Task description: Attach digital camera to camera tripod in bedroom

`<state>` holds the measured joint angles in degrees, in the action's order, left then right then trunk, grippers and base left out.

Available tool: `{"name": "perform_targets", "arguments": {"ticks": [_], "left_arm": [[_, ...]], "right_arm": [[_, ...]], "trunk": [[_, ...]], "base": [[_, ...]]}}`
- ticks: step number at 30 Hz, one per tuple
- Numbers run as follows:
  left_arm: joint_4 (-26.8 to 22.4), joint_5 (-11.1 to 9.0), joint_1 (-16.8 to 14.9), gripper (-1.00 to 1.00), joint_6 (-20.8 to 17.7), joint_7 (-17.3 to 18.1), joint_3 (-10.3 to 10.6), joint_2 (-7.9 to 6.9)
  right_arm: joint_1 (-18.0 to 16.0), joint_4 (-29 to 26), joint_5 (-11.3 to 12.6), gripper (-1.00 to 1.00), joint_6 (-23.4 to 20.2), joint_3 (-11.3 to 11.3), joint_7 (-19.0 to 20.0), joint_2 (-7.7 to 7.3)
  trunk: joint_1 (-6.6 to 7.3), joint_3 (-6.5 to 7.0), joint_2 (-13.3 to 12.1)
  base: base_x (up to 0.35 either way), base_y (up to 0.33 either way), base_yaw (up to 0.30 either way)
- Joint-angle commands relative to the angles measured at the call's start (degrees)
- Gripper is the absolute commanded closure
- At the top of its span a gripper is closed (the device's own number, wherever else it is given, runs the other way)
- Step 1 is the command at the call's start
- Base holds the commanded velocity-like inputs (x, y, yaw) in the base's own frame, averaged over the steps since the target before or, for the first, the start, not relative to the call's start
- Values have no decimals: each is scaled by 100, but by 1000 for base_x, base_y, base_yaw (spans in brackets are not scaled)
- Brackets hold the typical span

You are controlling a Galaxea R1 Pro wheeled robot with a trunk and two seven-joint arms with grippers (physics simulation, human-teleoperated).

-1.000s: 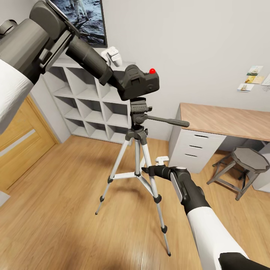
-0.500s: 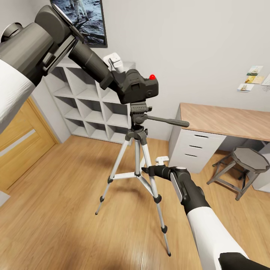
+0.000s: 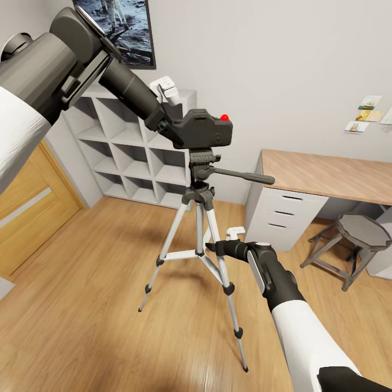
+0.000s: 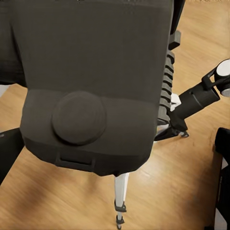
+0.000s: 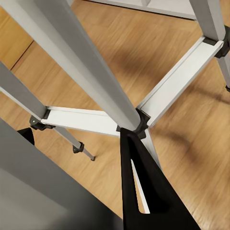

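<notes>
The black digital camera (image 3: 207, 129), red button on top, sits level on the dark head (image 3: 202, 159) of the camera tripod (image 3: 199, 218). My left gripper (image 3: 166, 121) is open around the camera's left end. Seen close in the left wrist view, the camera's body (image 4: 96, 72) stands above a silver tripod leg (image 4: 120, 189). Lower down, my right gripper (image 3: 213, 247) rests against a tripod leg. In the right wrist view its black fingers (image 5: 143, 191) are apart, one tip by the leg-brace joint (image 5: 132, 125).
Grey cube shelves (image 3: 130, 147) stand behind the tripod under an astronaut poster (image 3: 122, 27). A wooden desk (image 3: 326, 174) with white drawers (image 3: 277, 212) and a grey stool (image 3: 359, 234) are to the right. An oak door (image 3: 27, 212) is at the left.
The left arm came down a little with the camera. The camera went from tilted above the tripod head to level on it. The right arm has not moved.
</notes>
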<state>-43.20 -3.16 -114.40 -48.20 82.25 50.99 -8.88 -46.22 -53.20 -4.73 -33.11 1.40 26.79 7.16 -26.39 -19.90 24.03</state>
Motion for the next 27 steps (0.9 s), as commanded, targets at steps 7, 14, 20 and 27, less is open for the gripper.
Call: {"name": "perform_targets", "arguments": {"ticks": [7, 14, 20, 27], "left_arm": [[-4, -28, -13, -100, -66, 2, 12, -5], [21, -32, -13, -100, -71, -21, -75, -59], [61, -29, -12, -100, -112, -357, -1320, -683], [167, -57, 113, -100, -480, -1075, -1945, -1572]], "right_arm": [[-1, 3, -122, 100, -29, 18, 46, 5], [-1, 3, -120, 100, -29, 18, 46, 5], [-1, 3, -123, 100, -31, 18, 39, 5], [-1, 3, -125, 100, -36, 18, 45, 5]], "trunk": [[-5, -12, 8], [-5, -12, 8], [-5, -12, 8], [-5, -12, 8]], "base": [[0, 0, 0], [0, 0, 0], [0, 0, 0], [0, 0, 0]]}}
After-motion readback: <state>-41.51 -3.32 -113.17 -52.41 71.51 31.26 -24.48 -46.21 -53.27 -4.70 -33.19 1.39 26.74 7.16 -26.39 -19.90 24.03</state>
